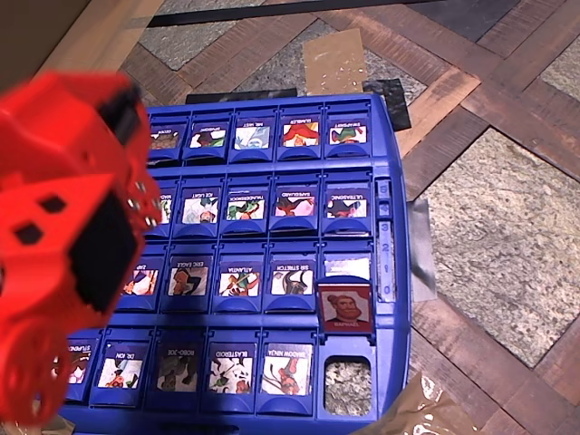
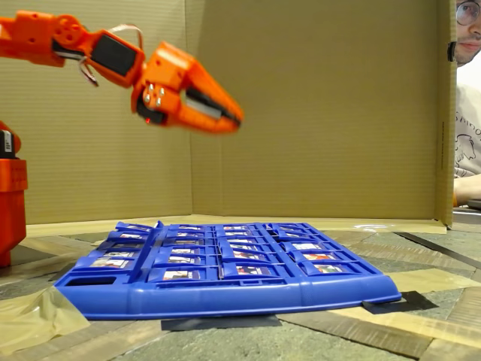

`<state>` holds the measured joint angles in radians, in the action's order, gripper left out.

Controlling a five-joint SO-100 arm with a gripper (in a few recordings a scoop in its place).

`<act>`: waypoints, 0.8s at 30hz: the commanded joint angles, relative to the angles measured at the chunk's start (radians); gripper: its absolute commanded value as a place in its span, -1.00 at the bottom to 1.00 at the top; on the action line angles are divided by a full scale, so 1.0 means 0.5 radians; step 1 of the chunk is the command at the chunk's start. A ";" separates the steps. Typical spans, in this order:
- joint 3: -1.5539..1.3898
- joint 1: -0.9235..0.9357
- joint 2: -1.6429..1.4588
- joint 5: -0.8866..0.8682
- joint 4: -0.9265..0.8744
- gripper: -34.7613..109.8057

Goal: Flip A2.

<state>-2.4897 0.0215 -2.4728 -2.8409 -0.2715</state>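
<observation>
While the pincer (image 2: pixel 229 119) hangs high above the blue board (image 2: pixel 225 289), its fingers look pressed together. A2 (image 1: pixel 182 366) lies white-face up in the board's row nearest the table's front edge.

Cardboard wall (image 2: pixel 316 105) behind patchwork tabletop (image 1: pixel 507 227).

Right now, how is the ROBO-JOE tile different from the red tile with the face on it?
In the overhead view, the ROBO-JOE tile shows a white card with a small colourful figure, while the red tile shows a red face with a cartoon portrait. ROBO-JOE sits in the bottom row, third from the left; the red tile sits one row up, at the right end. Both sit on the same blue board.
</observation>
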 commanded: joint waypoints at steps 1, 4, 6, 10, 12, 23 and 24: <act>-0.077 0.015 -0.202 0.009 0.301 -0.52; -0.193 0.015 -0.344 0.000 0.669 -0.52; -0.270 0.012 -0.430 -0.012 0.908 -0.52; -0.426 0.009 -0.589 -0.077 1.371 -0.52; -0.512 0.009 -0.681 -0.120 1.580 -0.52; -0.917 -0.003 -1.138 -0.362 2.838 -0.52; -0.939 -0.006 -1.169 -0.383 2.958 -0.52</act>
<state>-2.9468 0.0215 -3.0189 -3.0051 1.0953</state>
